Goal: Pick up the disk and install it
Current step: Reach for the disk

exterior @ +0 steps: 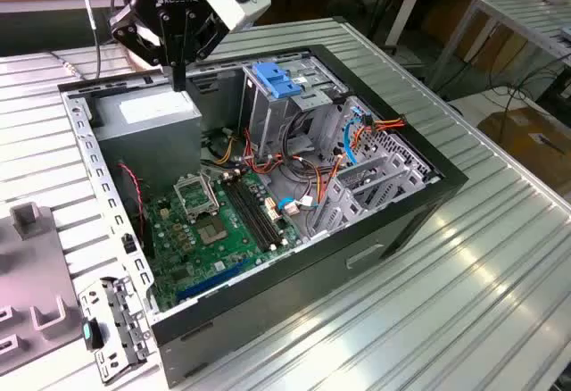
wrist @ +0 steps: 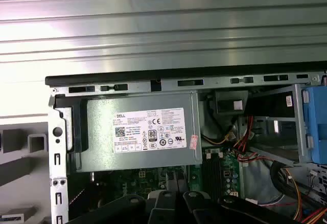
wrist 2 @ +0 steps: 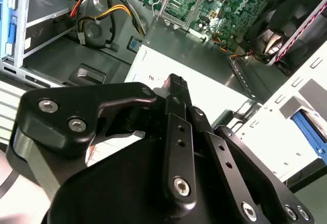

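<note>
- Black two-finger gripper [exterior: 179,86] hung w/ fingers pinched together, holding nothing.
- Tips right at grey metal power-supply box w/ white sticker [exterior: 147,121] (inside open black PC case [exterior: 375,239]).

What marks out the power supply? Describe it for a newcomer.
Find the open case on the ribbed table. In its far corner, toward the exterior view's left, lies the power supply: a closed grey box with a white sticker, unlike the green board or blue-latched cage beside it.

My pincer [wrist 2: 176,83], matt black; rectangular metal power-supply box [wrist: 99,132], grey with white sticker [wrist: 148,132]; flat circuit board [exterior: 214,230], green; plastic latch [exterior: 278,81], blue; wire bundle [exterior: 385,126], red, yellow, orange.
</note>
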### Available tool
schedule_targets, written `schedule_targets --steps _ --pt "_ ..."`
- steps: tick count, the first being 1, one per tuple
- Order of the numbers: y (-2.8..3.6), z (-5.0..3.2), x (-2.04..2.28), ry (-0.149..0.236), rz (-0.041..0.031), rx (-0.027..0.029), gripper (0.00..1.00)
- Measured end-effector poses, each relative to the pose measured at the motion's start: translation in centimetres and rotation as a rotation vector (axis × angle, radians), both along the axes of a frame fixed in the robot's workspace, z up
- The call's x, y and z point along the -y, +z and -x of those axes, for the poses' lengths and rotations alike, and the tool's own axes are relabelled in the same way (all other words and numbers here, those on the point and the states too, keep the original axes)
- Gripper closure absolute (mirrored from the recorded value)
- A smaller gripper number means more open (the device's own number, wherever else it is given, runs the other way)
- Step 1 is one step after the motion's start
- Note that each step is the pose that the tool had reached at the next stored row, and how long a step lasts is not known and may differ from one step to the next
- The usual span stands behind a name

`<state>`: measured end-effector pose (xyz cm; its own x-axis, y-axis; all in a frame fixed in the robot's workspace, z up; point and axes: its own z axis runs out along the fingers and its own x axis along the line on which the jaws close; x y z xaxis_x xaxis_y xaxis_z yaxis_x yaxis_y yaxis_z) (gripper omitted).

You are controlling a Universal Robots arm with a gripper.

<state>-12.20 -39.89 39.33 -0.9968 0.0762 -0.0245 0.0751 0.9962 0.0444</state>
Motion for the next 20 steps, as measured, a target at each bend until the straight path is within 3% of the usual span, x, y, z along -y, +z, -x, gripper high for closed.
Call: schedule_targets --steps 20 --pt "-0.01 0.65 0.00 0.000 0.0000 -0.0005 0.89"
